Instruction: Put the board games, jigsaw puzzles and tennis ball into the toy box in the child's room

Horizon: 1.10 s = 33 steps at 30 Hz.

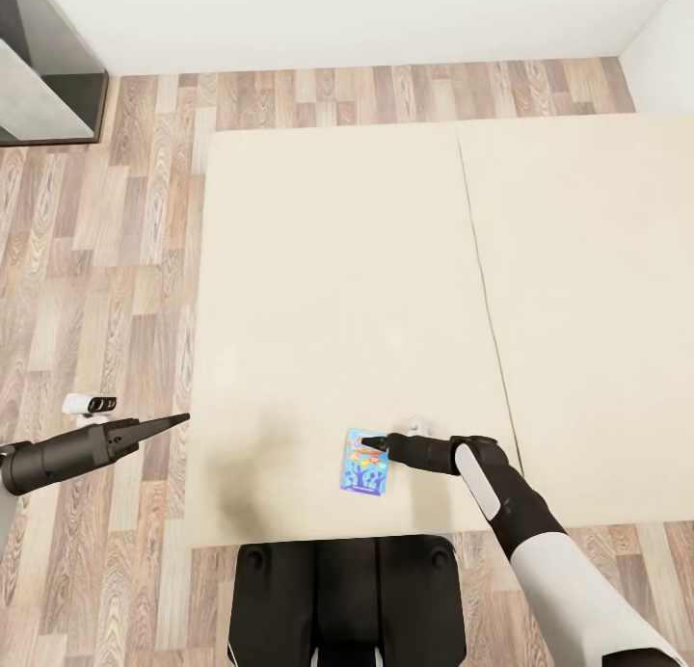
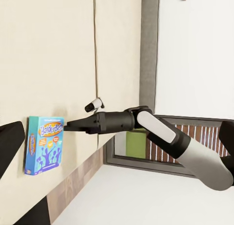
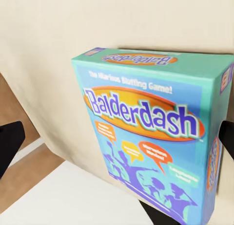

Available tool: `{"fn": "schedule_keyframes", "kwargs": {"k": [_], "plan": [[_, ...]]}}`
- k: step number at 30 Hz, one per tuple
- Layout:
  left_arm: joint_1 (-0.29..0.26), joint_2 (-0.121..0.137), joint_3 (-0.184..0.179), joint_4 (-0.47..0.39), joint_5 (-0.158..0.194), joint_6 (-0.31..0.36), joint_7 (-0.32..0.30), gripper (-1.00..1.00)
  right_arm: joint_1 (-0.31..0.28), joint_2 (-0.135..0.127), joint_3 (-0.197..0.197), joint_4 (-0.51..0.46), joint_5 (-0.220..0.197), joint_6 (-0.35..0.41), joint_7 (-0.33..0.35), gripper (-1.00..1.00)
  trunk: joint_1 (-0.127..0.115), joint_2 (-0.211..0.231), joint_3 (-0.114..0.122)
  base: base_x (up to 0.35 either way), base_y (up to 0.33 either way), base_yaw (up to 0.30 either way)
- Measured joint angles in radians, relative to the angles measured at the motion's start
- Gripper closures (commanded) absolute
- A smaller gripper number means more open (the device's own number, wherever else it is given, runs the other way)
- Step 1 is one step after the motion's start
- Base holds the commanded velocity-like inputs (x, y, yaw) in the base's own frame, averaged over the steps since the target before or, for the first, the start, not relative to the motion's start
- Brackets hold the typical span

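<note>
One board game (image 1: 366,462), a light blue box with purple "Balderdash" lettering, lies flat on the beige bed (image 1: 337,262) near its front edge. My right gripper (image 1: 369,444) is at the box's far end, just above it. In the right wrist view the box (image 3: 151,132) sits close between the spread fingers (image 3: 7,142), so this gripper is open; I cannot tell whether it touches the box. The left wrist view shows the box (image 2: 44,144) with the right gripper (image 2: 69,125) at its edge. My left gripper (image 1: 181,419) hangs open over the floor left of the bed, holding nothing.
Wood-plank floor (image 1: 106,262) surrounds the bed on the left and far side. A dark grey cabinet (image 1: 48,69) stands at the far left by the white wall. A seam (image 1: 482,291) splits the mattress in two. My base (image 1: 347,600) meets the bed's front edge.
</note>
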Motion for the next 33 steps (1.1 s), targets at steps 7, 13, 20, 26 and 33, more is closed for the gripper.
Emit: {"fn": "schedule_keyframes", "kwargs": {"k": [7, 13, 20, 26, 33], "plan": [[0.0, 0.0, 0.0, 0.0, 0.0, 0.0, 0.0, -1.0, 0.0, 0.001, -0.001, 0.001, -0.001, 0.001, 0.002, -1.0, 0.0, 0.0, 0.0, 0.0, 0.0, 0.0], [0.0, -0.001, 0.001, 0.0, -0.001, 0.0, 0.0, -1.0, 0.0, 0.0, -0.002, 0.003, -0.002, 0.001, 0.012, -1.0, 0.0, 0.0, 0.0, 0.0, 0.0, 0.0], [0.0, -0.001, 0.0, 0.0, 0.0, 0.0, 0.0, -1.0, 0.0, 0.0, -0.002, 0.006, -0.002, 0.005, 0.015, -1.0, 0.0, 0.0, 0.0, 0.0, 0.0, 0.0], [0.0, -0.001, 0.0, 0.0, -0.001, 0.0, 0.0, -1.0, 0.0, -0.001, -0.003, 0.007, -0.003, 0.01, 0.015, -1.0, 0.0, 0.0, 0.0, 0.0, 0.0, 0.0], [0.0, 0.0, 0.002, 0.0, -0.001, 0.0, 0.0, -1.0, 0.0, 0.001, -0.002, 0.009, 0.0, 0.005, 0.014, -1.0, 0.0, 0.0, 0.0, 0.0, 0.0, 0.0]]}}
